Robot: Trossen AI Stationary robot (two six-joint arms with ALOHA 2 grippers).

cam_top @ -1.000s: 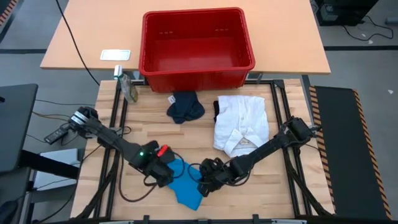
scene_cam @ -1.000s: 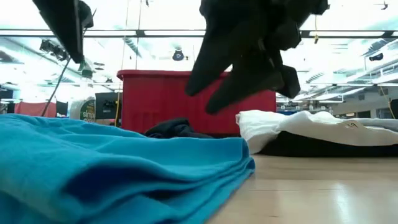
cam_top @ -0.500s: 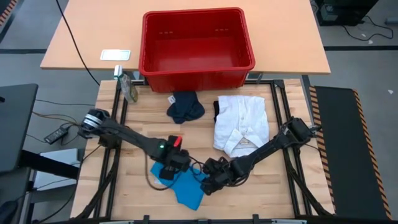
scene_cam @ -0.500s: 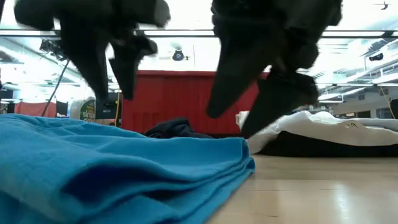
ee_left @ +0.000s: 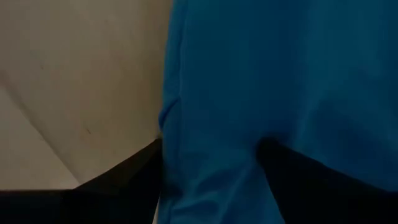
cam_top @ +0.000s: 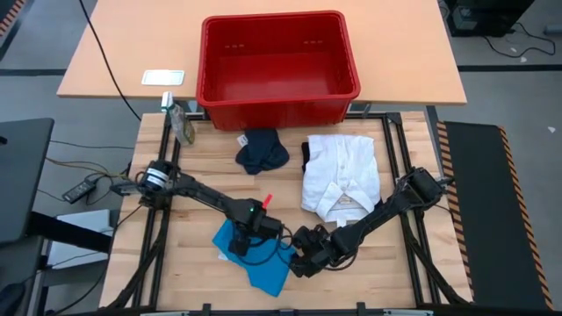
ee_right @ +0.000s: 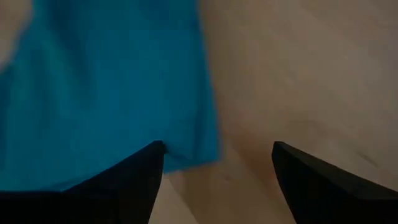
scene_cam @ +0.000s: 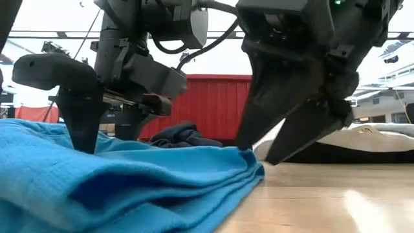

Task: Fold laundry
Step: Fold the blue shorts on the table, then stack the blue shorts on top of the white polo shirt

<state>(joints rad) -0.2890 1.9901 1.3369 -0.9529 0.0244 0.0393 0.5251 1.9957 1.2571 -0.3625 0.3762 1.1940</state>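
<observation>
At the table's far edge, red basket (cam_top: 279, 61), both tools spread open over blue cloth (cam_top: 263, 268).

the high view looks straight down from well above, taking in the whole desk (cam_top: 386, 263), the red basket (cam_top: 279, 66) at its far edge and both arms. the low view sits at desk-top height at the near edge, facing the far side, very close to the blue cloth (scene_cam: 123, 184); the basket (scene_cam: 207, 103) closes its background. each wrist view looks down past its own fingers, almost on the same blue cloth (ee_left: 280, 81) (ee_right: 106, 87) and bare desk (ee_right: 298, 68).
</observation>
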